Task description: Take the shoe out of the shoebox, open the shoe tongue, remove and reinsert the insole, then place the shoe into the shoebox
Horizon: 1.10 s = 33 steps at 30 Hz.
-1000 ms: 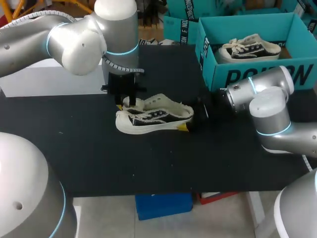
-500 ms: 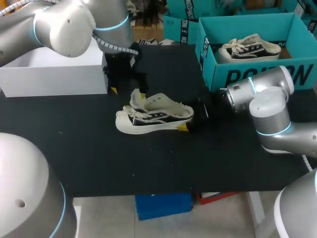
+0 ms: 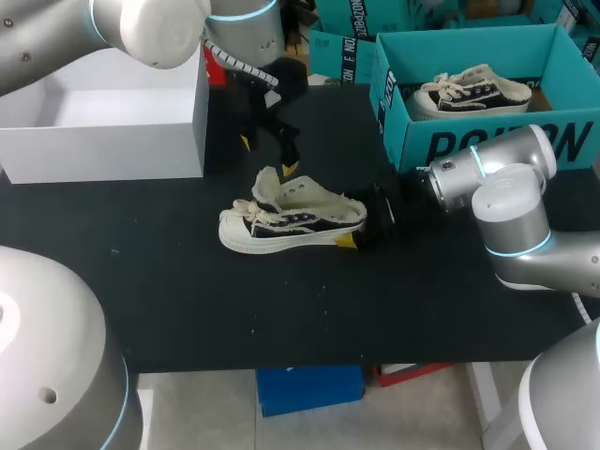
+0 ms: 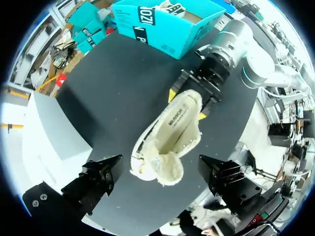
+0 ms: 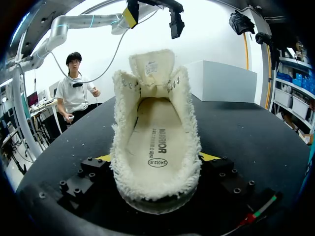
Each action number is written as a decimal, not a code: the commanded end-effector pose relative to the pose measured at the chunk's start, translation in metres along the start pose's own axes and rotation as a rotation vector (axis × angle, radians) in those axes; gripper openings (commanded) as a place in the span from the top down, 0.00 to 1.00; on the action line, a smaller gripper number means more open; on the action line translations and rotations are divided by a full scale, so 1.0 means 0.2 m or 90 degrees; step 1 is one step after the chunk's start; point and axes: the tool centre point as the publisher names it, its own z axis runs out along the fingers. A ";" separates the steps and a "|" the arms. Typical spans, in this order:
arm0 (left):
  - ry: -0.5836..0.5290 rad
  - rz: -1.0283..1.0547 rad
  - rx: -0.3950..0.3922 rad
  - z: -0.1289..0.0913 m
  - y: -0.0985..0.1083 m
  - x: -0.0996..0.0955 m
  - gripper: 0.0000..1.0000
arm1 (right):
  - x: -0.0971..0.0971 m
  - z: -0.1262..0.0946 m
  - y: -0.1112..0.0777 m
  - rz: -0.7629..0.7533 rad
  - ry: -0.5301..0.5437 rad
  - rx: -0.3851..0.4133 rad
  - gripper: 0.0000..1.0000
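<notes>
The shoe [image 3: 291, 223] stands on its white sole in the middle of the black worktop [image 3: 169, 281], toe toward the left of the head view and heel toward the right. It is cream canvas with frayed edges, a black side panel and white laces. Its tongue [image 3: 267, 185] is pulled up and stands upright near the toe.

At the upper left an open-topped white box [image 3: 103, 122] sits on the worktop's far side. Just right of it the left arm comes down from the upper left corner. The left gripper [image 3: 267, 157] hangs above and slightly behind the toe end, its yellow-tipped fingers wide apart and touching nothing.

At the shoe's right end, the right gripper [image 3: 361, 225] is clamped on the heel, one finger on each side, and the right arm comes in from the right edge. At the upper right, the teal shoebox [image 3: 398, 112] stands open, with a second shoe [image 3: 473, 91] of the same kind lying in it.

The left wrist view looks straight down into the shoe, which lies between and beyond that gripper's two spread black fingers. It also shows the other gripper's yellow tips on both sides of the heel. The right wrist view looks along the inside from the heel. There the insole [image 5: 157, 142] lies flat in the shoe with print on it, and the raised tongue stands at the far end; the head view shows neither the insole nor its print.
</notes>
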 end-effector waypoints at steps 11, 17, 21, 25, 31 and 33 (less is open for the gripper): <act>0.149 0.374 -0.138 0.04 -0.21 0.03 0.87 | -0.01 0.01 -0.02 0.001 0.000 0.001 1.00; 0.165 0.377 -0.143 0.05 -0.21 0.03 1.00 | -0.01 0.01 -0.02 0.001 0.000 0.001 1.00; 0.165 0.377 -0.143 0.05 -0.21 0.03 1.00 | -0.01 0.01 -0.02 0.001 0.000 0.001 1.00; 0.165 0.377 -0.143 0.05 -0.21 0.03 1.00 | -0.01 0.01 -0.02 0.001 0.000 0.001 1.00; 0.165 0.377 -0.143 0.05 -0.21 0.03 1.00 | -0.01 0.01 -0.02 0.001 0.000 0.001 1.00; 0.165 0.377 -0.143 0.05 -0.21 0.03 1.00 | -0.01 0.01 -0.02 0.001 0.000 0.001 1.00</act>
